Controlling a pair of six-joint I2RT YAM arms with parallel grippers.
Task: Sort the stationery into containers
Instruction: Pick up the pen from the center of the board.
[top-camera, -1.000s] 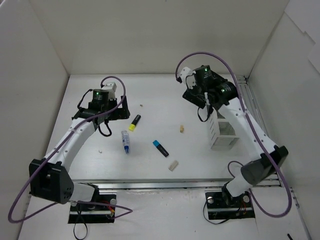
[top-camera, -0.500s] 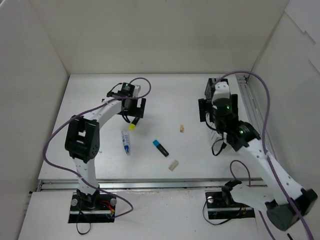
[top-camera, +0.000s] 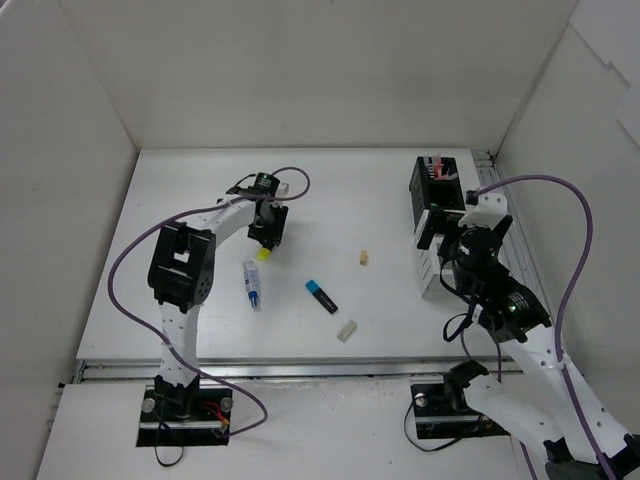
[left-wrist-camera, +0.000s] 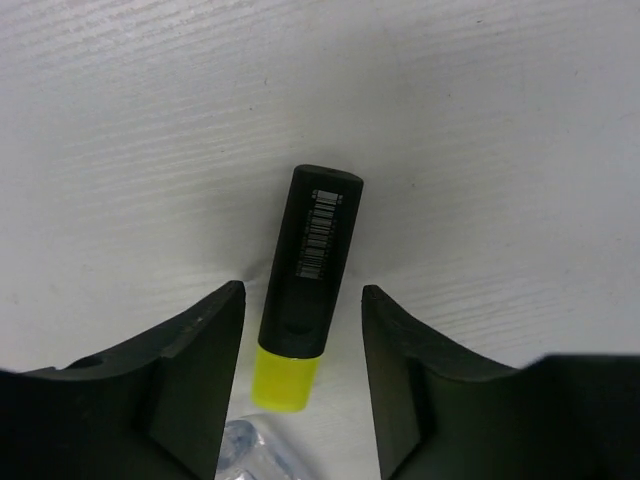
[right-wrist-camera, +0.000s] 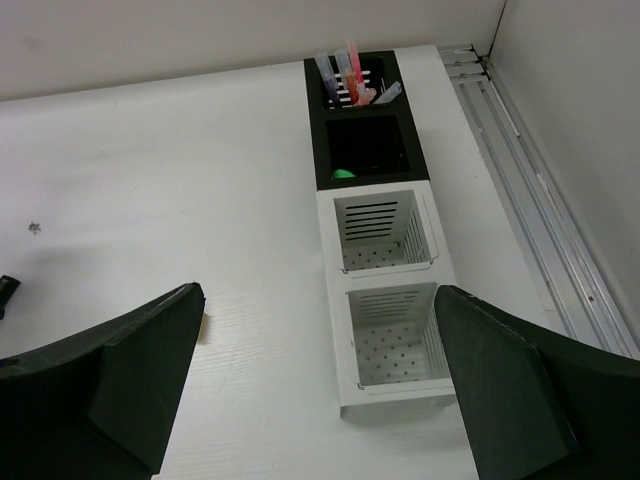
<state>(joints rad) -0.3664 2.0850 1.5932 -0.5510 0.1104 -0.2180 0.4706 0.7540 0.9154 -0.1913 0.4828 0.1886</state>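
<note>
A yellow highlighter (left-wrist-camera: 310, 275) with a black body lies on the table, and my left gripper (left-wrist-camera: 303, 330) straddles it. The fingers (left-wrist-camera: 200, 345) stand close on both sides with a narrow gap each. From above, only its yellow tip (top-camera: 263, 253) peeks out under the left gripper (top-camera: 268, 235). A white-blue tube (top-camera: 252, 284) lies just beside it, and a blue highlighter (top-camera: 321, 296) further right. Two beige erasers (top-camera: 363, 258) (top-camera: 347, 331) lie mid-table. My right gripper (right-wrist-camera: 318, 290) hangs wide open above the white container (right-wrist-camera: 335, 300), holding nothing. The black container (right-wrist-camera: 318, 150) holds pens (right-wrist-camera: 350, 75).
The two containers (top-camera: 432, 185) stand in a row along the right side, next to a metal rail (right-wrist-camera: 540, 230) and the right wall. Something green (right-wrist-camera: 343, 173) sits in the nearer black compartment. White walls enclose the table on three sides.
My left gripper came down over the yellow highlighter and its jaws narrowed around it. My right arm drew back from the black container toward the near side, over the white one.
</note>
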